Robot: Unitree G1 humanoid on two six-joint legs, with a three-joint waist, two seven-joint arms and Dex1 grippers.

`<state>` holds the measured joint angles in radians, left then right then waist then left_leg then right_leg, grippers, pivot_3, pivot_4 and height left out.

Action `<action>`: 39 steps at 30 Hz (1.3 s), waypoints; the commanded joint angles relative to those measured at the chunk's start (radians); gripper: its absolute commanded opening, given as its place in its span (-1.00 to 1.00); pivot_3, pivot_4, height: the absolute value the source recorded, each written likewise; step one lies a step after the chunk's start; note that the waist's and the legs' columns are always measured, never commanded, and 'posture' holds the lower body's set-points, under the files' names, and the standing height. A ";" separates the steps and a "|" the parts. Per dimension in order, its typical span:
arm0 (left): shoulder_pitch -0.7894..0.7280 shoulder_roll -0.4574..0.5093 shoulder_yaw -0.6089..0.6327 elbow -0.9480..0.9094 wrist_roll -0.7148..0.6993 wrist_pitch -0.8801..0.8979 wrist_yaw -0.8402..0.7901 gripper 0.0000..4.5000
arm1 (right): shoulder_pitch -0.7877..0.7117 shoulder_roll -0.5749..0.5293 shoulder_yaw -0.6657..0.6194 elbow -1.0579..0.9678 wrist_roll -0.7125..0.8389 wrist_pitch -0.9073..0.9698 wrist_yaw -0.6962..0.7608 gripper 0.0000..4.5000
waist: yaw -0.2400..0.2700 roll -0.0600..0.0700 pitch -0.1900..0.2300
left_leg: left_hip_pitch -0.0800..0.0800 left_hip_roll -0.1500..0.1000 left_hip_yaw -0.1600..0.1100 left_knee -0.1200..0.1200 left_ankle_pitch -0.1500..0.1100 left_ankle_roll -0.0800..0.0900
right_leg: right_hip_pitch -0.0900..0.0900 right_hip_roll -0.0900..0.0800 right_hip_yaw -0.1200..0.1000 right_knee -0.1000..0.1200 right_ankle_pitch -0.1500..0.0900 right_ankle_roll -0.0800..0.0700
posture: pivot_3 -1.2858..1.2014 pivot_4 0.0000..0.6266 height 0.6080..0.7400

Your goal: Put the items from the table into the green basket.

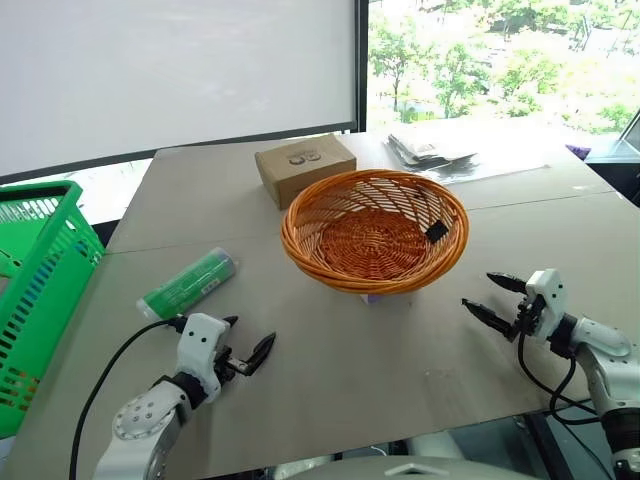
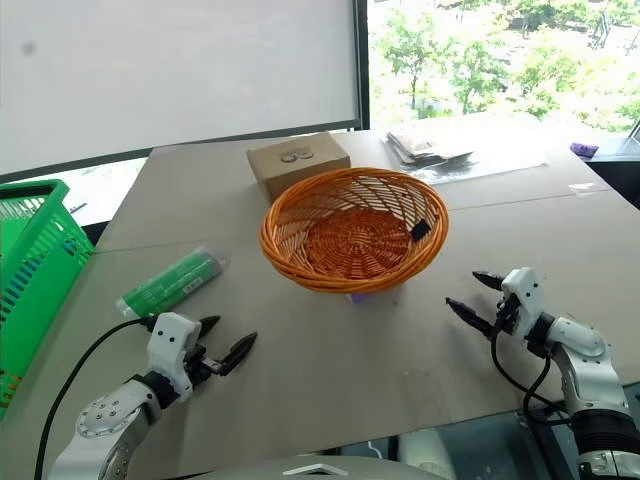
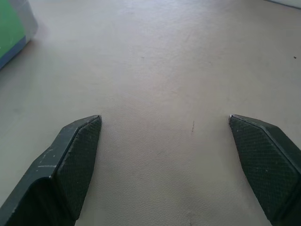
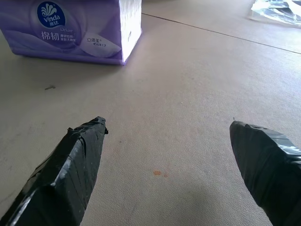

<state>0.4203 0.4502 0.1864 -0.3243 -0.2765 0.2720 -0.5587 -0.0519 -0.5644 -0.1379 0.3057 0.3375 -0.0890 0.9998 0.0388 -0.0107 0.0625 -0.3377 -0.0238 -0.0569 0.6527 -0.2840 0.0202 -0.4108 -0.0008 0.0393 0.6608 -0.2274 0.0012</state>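
Your left gripper (image 1: 243, 341), jaws spread wide and empty, sat nearest the green cylindrical packet (image 1: 187, 284), which lay ahead and slightly left, its long axis slanting away toward the orange wicker basket (image 1: 375, 231). Your right gripper (image 1: 487, 298) was likewise open. Its wrist view revealed the purple tissue pack (image 4: 75, 28) hidden beneath the wicker basket.

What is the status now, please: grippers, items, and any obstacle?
Left gripper and right gripper open, empty. Green packet and brown box on table; purple pack under orange wicker basket. Green basket at left.
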 commanded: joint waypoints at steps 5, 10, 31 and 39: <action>0.020 -0.016 0.007 -0.036 -0.018 -0.022 -0.003 0.97 | -0.040 -0.069 -0.032 0.032 0.006 0.017 0.032 1.00 | 0.002 0.000 0.000 | 0.000 0.000 0.001 0.000 0.000 0.000 | 0.000 0.000 0.001 0.000 0.000 0.000 | 0.14 -0.97 1.00; 0.009 -0.008 0.007 -0.040 -0.030 -0.014 -0.015 0.97 | -0.038 -0.093 -0.023 0.032 -0.013 0.013 0.028 1.00 | 0.002 -0.001 0.000 | 0.000 0.000 0.000 0.000 0.000 0.000 | 0.000 0.000 0.000 0.000 0.000 0.000 | 0.14 -0.96 1.00; 0.076 0.346 0.338 -0.256 -0.512 0.223 -0.411 0.97 | -0.106 -0.394 -0.080 -0.220 0.002 -0.042 0.210 1.00 | -0.003 -0.001 0.020 | 0.000 0.002 0.000 0.000 0.000 0.000 | 0.000 0.000 -0.002 0.000 0.000 0.000 | 0.14 -0.88 1.00; 0.017 0.471 0.436 -0.254 -0.582 0.282 -0.503 0.97 | -0.376 -0.391 0.096 -0.302 -0.041 -0.021 0.305 1.00 | -0.013 -0.005 0.026 | 0.002 0.002 0.000 0.000 0.000 0.000 | -0.001 -0.001 -0.008 -0.003 0.000 0.000 | 0.15 -0.90 1.00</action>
<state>0.4545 0.9091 0.5904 -0.5516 -0.8308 0.5532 -1.0511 -0.3949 -0.9685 -0.0747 0.0399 0.3084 -0.1131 1.2898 0.0256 -0.0157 0.0884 -0.3365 -0.0213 -0.0583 0.6523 -0.2843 0.0204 -0.4125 -0.0018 0.0317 0.6570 -0.2277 0.0008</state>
